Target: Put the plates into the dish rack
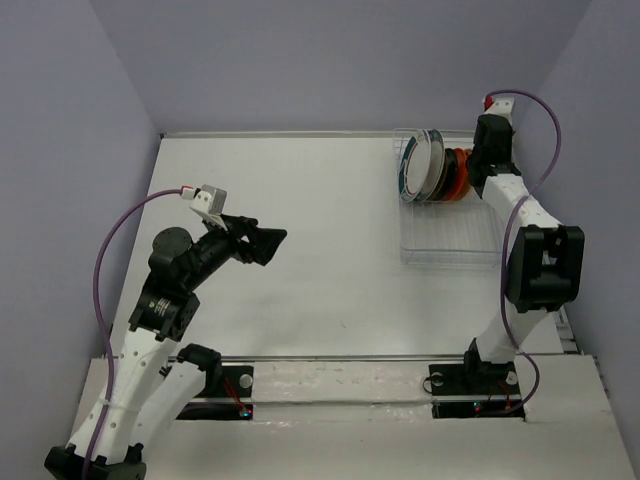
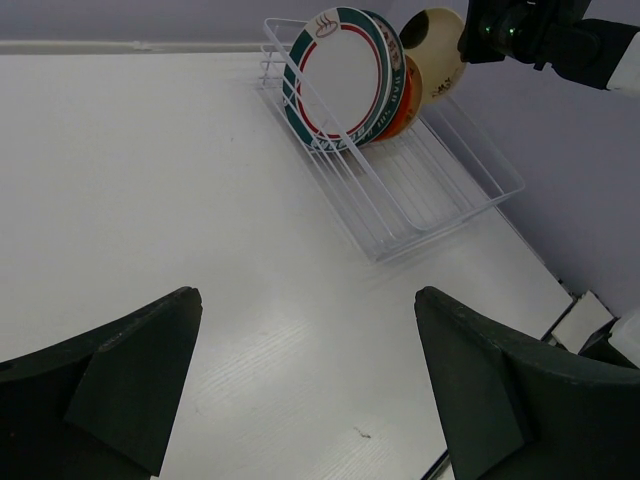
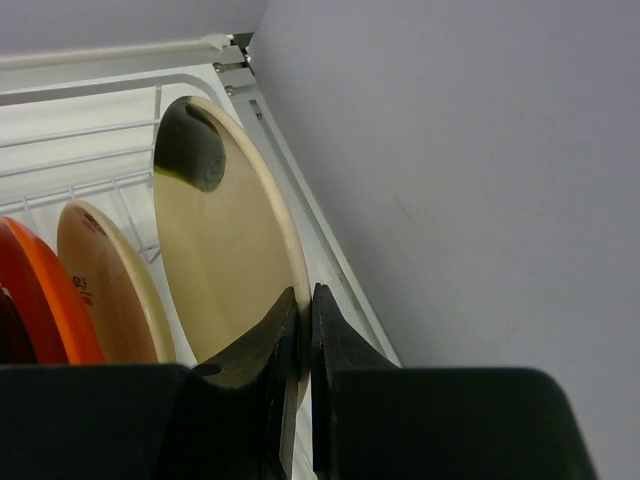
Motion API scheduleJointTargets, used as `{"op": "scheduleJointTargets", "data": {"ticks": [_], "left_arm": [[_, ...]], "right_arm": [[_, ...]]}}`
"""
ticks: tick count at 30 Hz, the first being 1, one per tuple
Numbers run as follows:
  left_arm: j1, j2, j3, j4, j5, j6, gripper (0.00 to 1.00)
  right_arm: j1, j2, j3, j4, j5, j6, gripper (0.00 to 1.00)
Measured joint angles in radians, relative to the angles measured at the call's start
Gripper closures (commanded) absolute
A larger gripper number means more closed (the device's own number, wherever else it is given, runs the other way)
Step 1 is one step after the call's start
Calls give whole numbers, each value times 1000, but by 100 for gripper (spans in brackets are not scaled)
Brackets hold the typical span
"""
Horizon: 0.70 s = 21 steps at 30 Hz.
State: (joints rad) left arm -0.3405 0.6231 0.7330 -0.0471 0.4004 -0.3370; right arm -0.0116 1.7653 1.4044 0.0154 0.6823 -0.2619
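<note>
The clear wire dish rack (image 1: 450,240) stands at the back right and also shows in the left wrist view (image 2: 440,200). Two teal-rimmed white plates (image 2: 340,75) stand upright at its far end, with an orange-red plate (image 2: 402,115) behind them. My right gripper (image 3: 303,295) is shut on the rim of a cream plate (image 3: 220,240) with a dark mark, held upright over the rack beside another cream plate (image 3: 105,290) and an orange plate (image 3: 40,300). The right gripper (image 1: 474,158) is at the rack's far right. My left gripper (image 1: 270,240) is open and empty above the table's left middle (image 2: 307,295).
The right wall (image 3: 480,200) is close beside the held plate and the rack's side. The back wall (image 1: 330,60) runs just behind the rack. The near half of the rack (image 2: 400,215) holds no plates.
</note>
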Motion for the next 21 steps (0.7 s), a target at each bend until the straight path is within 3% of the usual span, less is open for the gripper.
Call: {"op": "scheduleJointTargets", "data": {"ticks": [10, 16, 18, 19, 21], "left_arm": [[0, 0, 0, 0, 0, 0, 1], [0, 0, 0, 0, 0, 0, 1], [0, 1, 0, 0, 0, 0, 1], [0, 1, 0, 0, 0, 0, 1], [0, 2, 0, -1, 1, 0, 1]], "right_arm": [[0, 0, -31, 10, -34, 19, 92], [0, 1, -65, 22, -54, 40, 79], [0, 2, -66, 21, -53, 44, 69], [0, 2, -68, 18, -52, 50, 59], [0, 4, -68, 11, -46, 56, 52]]}}
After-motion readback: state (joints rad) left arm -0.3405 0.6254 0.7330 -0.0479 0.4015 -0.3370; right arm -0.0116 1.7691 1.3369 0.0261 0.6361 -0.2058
